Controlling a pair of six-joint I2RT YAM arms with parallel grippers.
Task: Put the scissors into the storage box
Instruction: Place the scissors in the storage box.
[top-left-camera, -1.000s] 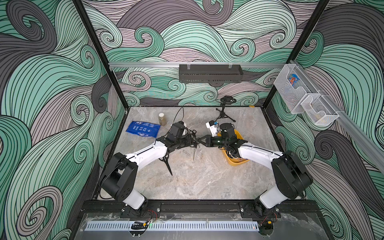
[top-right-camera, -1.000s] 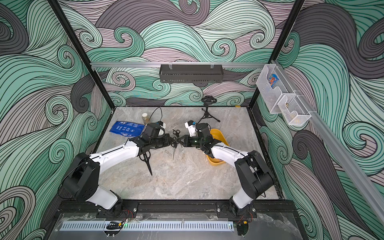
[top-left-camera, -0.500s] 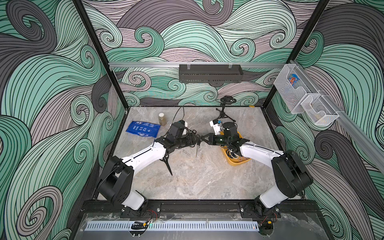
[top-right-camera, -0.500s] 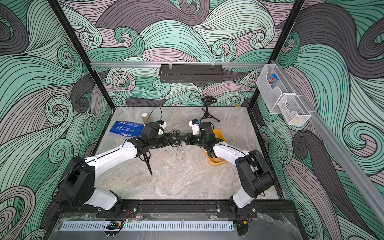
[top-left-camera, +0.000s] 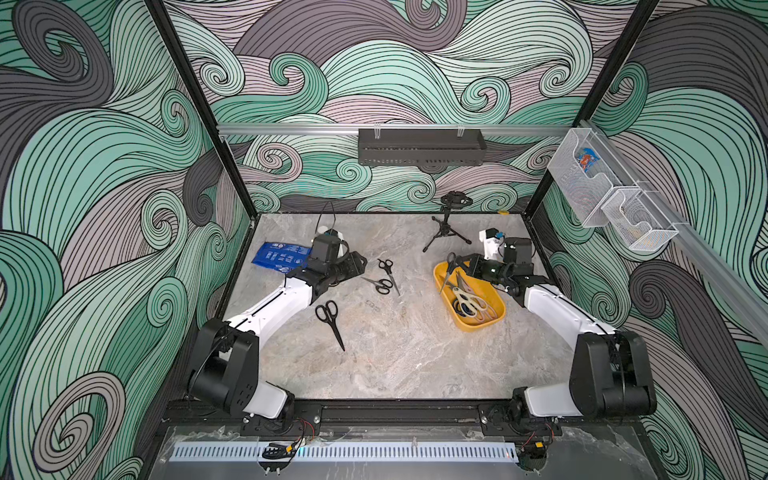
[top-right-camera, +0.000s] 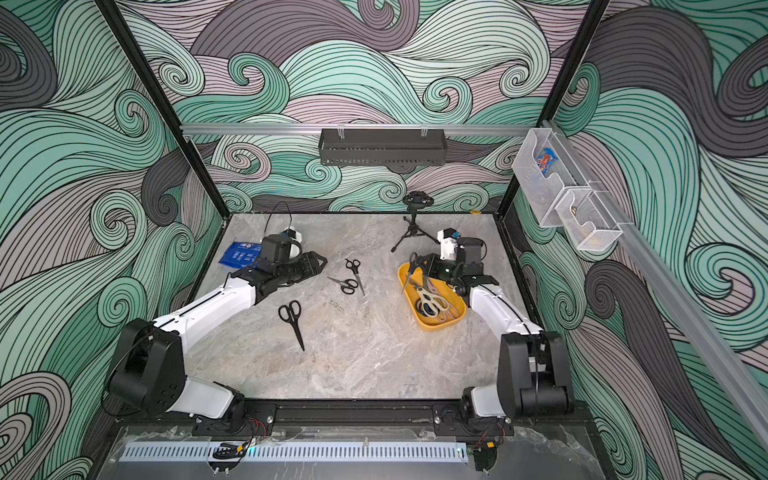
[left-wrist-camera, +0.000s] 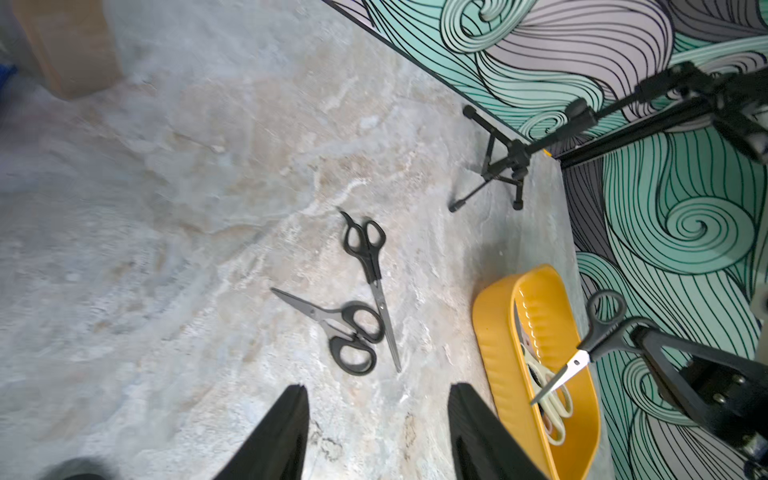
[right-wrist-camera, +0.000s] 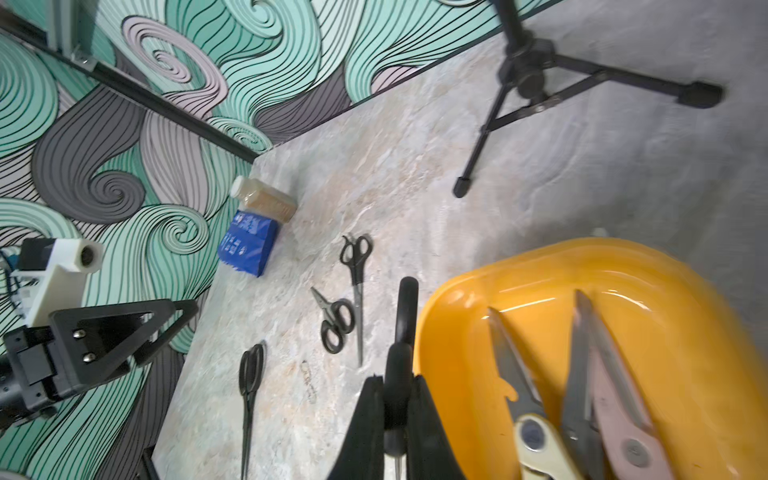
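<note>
My right gripper (right-wrist-camera: 395, 380) is shut on the black handle of a pair of scissors (right-wrist-camera: 405, 316). It holds them over the far end of the yellow storage box (top-left-camera: 478, 326), blades slanting down into it (left-wrist-camera: 561, 374). A cream pair (right-wrist-camera: 536, 432) and a pink pair (right-wrist-camera: 623, 415) lie in the box. Two small black pairs (top-left-camera: 386, 270) (top-left-camera: 379, 284) lie mid-table. A longer black pair (top-left-camera: 330, 318) lies nearer the front. My left gripper (left-wrist-camera: 378, 388) is open and empty, hovering left of the small pairs (top-right-camera: 353, 268).
A small black tripod (top-left-camera: 446, 226) stands behind the box. A blue packet (top-left-camera: 282, 257) and a capped bottle (right-wrist-camera: 266, 201) sit at the back left beside my left arm. On the walls hang a black tray (top-left-camera: 419, 145) and wire baskets (top-left-camera: 598, 195).
The grippers met mid-table on one black pair. The left one has opened and drawn back left. The right one has carried the pair rightward over the box.
</note>
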